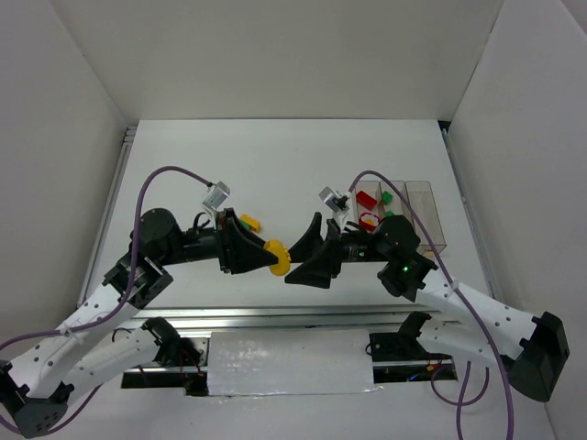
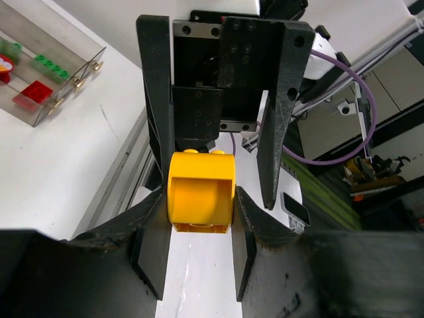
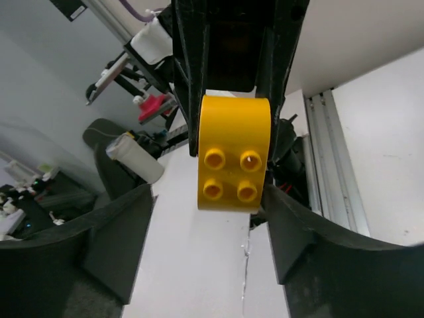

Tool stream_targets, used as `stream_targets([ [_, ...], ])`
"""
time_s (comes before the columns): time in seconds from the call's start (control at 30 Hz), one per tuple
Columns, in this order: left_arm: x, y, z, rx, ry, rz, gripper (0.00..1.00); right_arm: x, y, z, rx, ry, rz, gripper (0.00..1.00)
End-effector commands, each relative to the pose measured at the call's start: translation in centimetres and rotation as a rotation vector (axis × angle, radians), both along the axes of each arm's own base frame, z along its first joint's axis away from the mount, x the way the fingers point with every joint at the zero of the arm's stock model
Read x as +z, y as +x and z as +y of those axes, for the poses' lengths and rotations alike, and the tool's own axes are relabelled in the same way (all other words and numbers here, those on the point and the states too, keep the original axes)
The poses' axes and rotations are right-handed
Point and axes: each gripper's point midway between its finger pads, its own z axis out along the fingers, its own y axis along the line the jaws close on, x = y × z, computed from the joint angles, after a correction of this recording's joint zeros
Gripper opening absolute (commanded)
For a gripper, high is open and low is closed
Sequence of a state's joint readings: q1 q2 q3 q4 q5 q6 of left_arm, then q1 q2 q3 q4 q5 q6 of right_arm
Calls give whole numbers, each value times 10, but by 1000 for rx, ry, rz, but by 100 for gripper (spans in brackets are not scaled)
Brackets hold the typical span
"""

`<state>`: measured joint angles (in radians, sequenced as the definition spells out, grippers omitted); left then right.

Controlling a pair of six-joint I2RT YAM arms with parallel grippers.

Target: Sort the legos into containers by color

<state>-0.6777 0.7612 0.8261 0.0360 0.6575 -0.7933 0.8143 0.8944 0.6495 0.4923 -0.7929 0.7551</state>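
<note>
My left gripper [image 1: 271,257] is shut on a yellow lego [image 1: 278,258], held in the air above the table's near middle. In the left wrist view the yellow lego [image 2: 201,192] sits between my left gripper's [image 2: 199,222] pads. My right gripper [image 1: 303,254] faces it, open, with its fingers on either side of the brick. In the right wrist view the yellow lego [image 3: 234,154] shows its studs; my right gripper [image 3: 207,232] has one finger far from it and the other next to its corner. The containers [image 1: 424,218] stand at the right, holding red legos [image 1: 367,200] and green legos [image 1: 387,195].
Another yellow lego [image 1: 249,221] lies on the table behind the left gripper. The containers [image 2: 63,83] show at the upper left of the left wrist view. White walls close in the table on three sides. A metal rail runs along the near edge [image 1: 275,316].
</note>
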Motion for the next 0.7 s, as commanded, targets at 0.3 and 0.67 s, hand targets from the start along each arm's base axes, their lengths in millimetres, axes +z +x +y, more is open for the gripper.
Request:
stream_targets([
  [0.3, 14, -9, 1, -44, -50, -74, 0, 31, 6, 15, -29, 66, -53, 0],
  [0.67, 3, 75, 37, 472, 224, -20, 100, -40, 64, -11, -344, -200, -121, 0],
])
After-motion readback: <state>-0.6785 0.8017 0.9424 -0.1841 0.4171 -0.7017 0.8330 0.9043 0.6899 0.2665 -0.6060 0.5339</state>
